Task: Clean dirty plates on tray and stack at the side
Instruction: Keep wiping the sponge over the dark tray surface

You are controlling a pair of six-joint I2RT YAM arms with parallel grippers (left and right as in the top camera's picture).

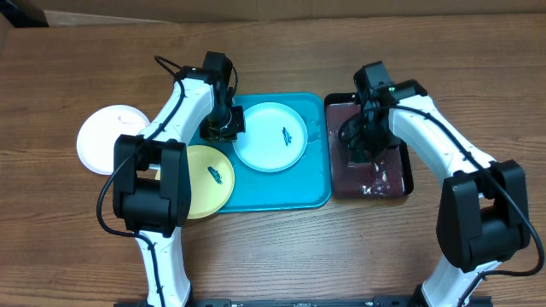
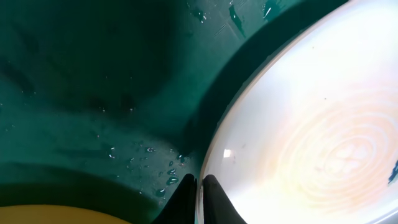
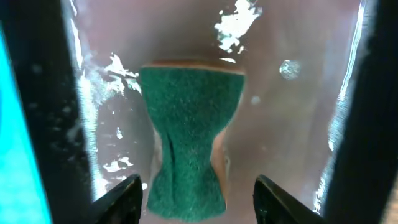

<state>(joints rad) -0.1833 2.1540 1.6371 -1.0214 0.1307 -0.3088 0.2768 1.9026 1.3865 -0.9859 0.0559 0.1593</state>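
The pale blue plate (image 1: 270, 136) lies on the turquoise tray (image 1: 316, 192) with a dark smear in its middle. My left gripper (image 1: 223, 126) is shut on its left rim; the left wrist view shows the fingers (image 2: 199, 183) pinching the plate's (image 2: 311, 137) edge above the wet tray (image 2: 93, 93). The yellow-green plate (image 1: 209, 179) lies over the tray's left edge, also smeared. The white plate (image 1: 111, 141) lies on the table at the left. My right gripper (image 1: 363, 141) is open over a green sponge (image 3: 186, 155), fingers (image 3: 198, 193) on either side of it, not touching.
A smaller black tray (image 1: 401, 183) with dark liquid stands right of the turquoise tray; the sponge lies in it. Water drops lie on the turquoise tray. The yellow-green plate's rim (image 2: 50, 214) shows at the lower left of the left wrist view.
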